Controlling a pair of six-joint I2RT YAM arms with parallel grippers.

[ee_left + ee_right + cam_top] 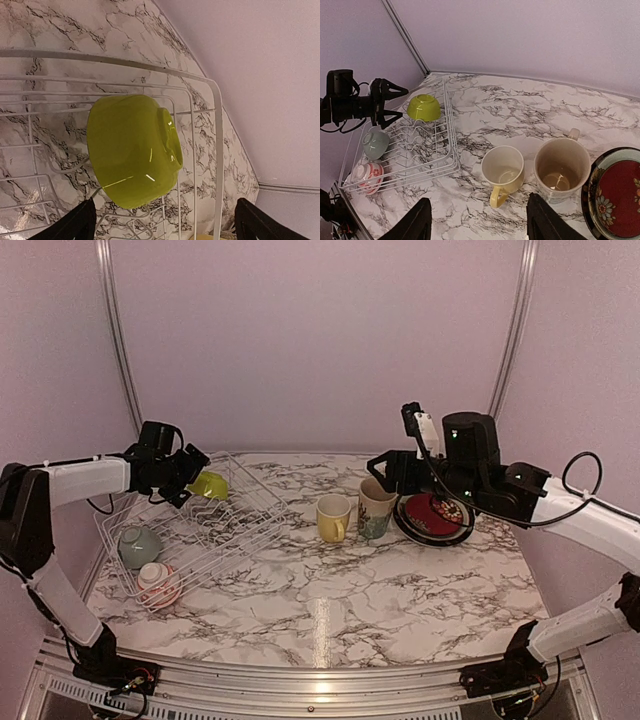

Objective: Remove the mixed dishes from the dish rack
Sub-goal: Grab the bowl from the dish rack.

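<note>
Bowl (132, 150) — lime-green — sits in dish rack (218, 150) beside spread left end effector (165, 222).

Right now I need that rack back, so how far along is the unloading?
Out on the table: a yellow ceramic mug, a beige mug and stacked round plates, red-patterned on top. In hand: the open left gripper hovers at the lime-green bowl. Left in the white wire rack: that bowl, a pale green bowl, a red-patterned bowl.
</note>
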